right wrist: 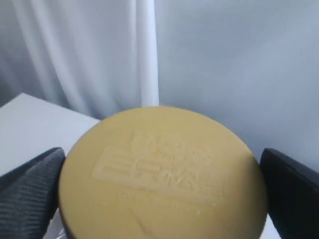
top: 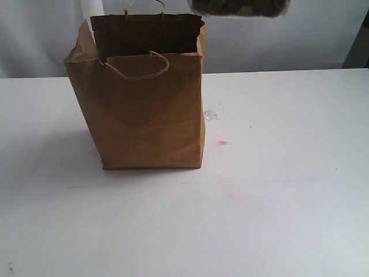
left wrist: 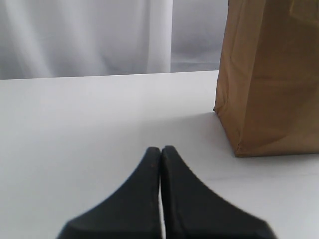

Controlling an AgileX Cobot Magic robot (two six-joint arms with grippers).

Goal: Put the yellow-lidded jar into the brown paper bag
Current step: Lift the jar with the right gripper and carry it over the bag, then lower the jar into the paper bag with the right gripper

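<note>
The brown paper bag [top: 144,104] stands upright and open-topped on the white table, also at the edge of the left wrist view [left wrist: 271,74]. The yellow-lidded jar hangs high above the table, just right of the bag's mouth; only its clear bottom with brown contents [top: 241,7] shows at the top edge of the exterior view. In the right wrist view its round mustard lid [right wrist: 162,174] fills the space between the fingers of my right gripper [right wrist: 162,186], which is shut on it. My left gripper [left wrist: 160,149] is shut and empty, low over the table beside the bag.
A white table [top: 277,202] carries a small clear scrap [top: 211,115] and red smudges [top: 222,143] right of the bag. A white post [top: 92,8] rises behind the bag, and a pale curtain [left wrist: 84,35] hangs at the back.
</note>
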